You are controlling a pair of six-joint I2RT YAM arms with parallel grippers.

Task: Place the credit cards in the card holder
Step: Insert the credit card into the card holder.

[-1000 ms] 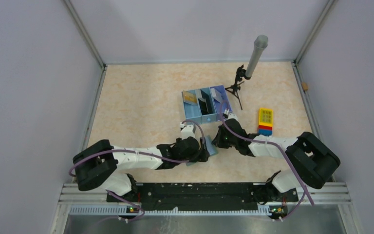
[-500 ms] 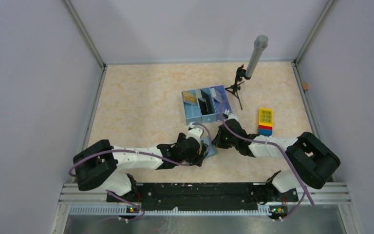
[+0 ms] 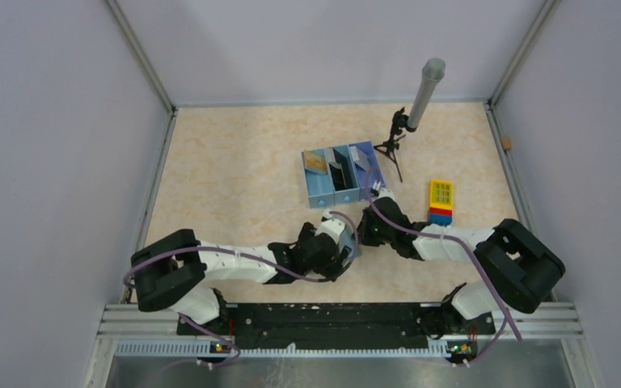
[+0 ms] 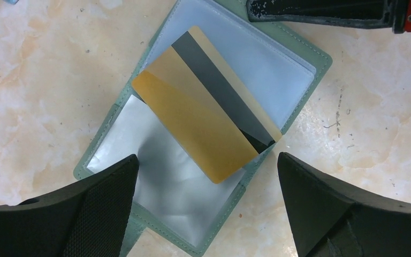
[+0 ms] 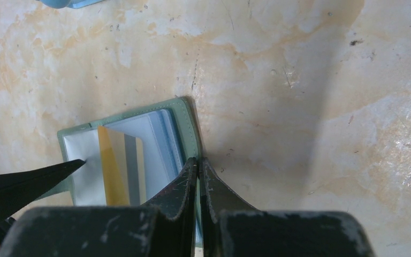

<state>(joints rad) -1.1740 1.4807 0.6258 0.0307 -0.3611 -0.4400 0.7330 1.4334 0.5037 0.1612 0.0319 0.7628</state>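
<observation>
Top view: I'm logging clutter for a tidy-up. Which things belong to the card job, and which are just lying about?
Job:
- holder
- gold card on it
- tray with spare cards

Lying about:
- toy block
- tripod with grey tube

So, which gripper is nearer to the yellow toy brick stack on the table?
Right. The right gripper, shut at the card holder's edge, is left of the yellow toy brick stack; the left gripper, open above the holder, is farther left.
</observation>
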